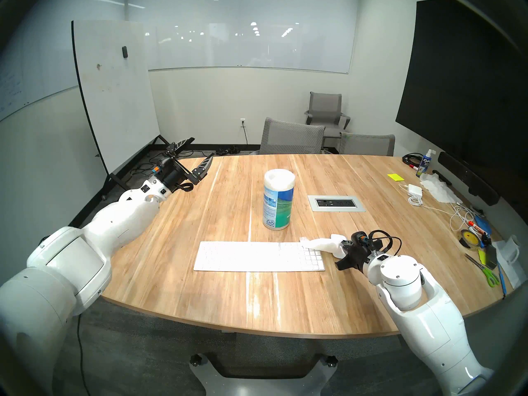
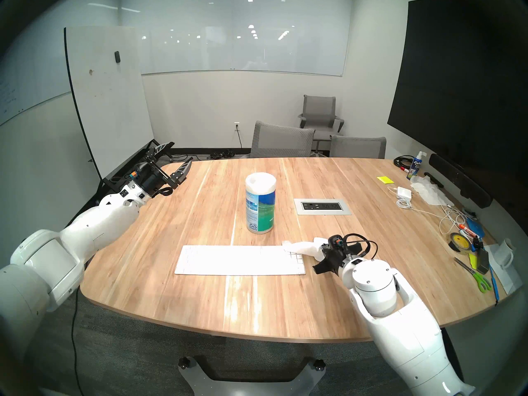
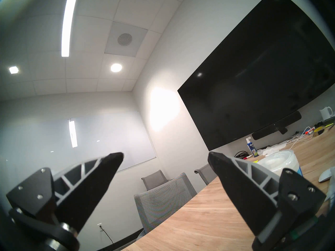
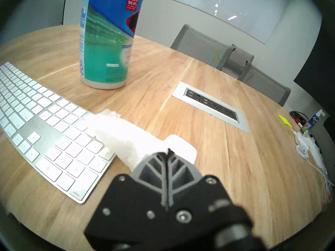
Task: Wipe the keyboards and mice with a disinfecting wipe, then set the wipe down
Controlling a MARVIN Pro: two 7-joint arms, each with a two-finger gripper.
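The left gripper is held with fingers spread, nothing between them. The keyboard lies left of the right gripper, whose fingers are clenched on the wipe; the wipe's free end is draped over the number pad's far corner.

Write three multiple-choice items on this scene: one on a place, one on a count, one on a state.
1. The limp white wipe drapes over which end of the flat white keyboard?
A number-pad end
B opposite end
C middle

2. How many grey mesh chairs show in the head view?
A one
B three
C five

3. How do the right gripper jaws stand?
A wide open
B shut on the wipe
C shut, empty

Key: A, the wipe overlaps the numeral keys; B, three seat backs behind the table; B, jaws meet with cloth pinched.
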